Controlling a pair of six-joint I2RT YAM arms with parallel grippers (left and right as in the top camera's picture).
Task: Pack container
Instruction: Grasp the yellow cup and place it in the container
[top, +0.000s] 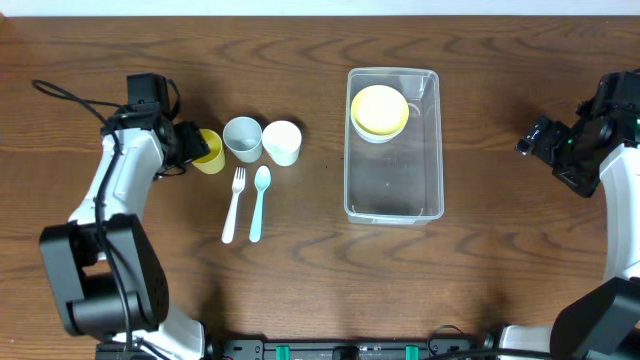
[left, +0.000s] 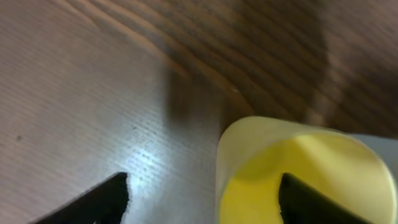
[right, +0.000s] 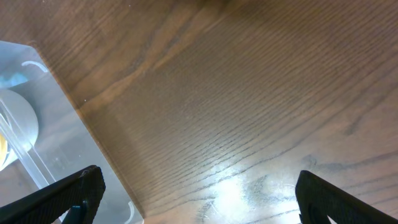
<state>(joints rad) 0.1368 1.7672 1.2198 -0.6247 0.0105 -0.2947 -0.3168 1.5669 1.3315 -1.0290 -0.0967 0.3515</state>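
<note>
The clear plastic container (top: 393, 145) stands right of centre and holds a yellow bowl stacked in a white bowl (top: 379, 111) at its far end. A corner of the container shows in the right wrist view (right: 37, 124). My left gripper (top: 190, 148) is open astride the wall of a yellow cup (top: 210, 152); in the left wrist view (left: 202, 196) one finger is inside the yellow cup (left: 298, 174) and the other outside. My right gripper (top: 535, 140) is open and empty over bare table right of the container; its fingers show in the right wrist view (right: 199, 193).
A grey-blue cup (top: 242, 138) and a white cup (top: 282, 142) stand right of the yellow cup. A white fork (top: 233, 205) and a teal spoon (top: 259, 203) lie in front of them. The table is dark wood.
</note>
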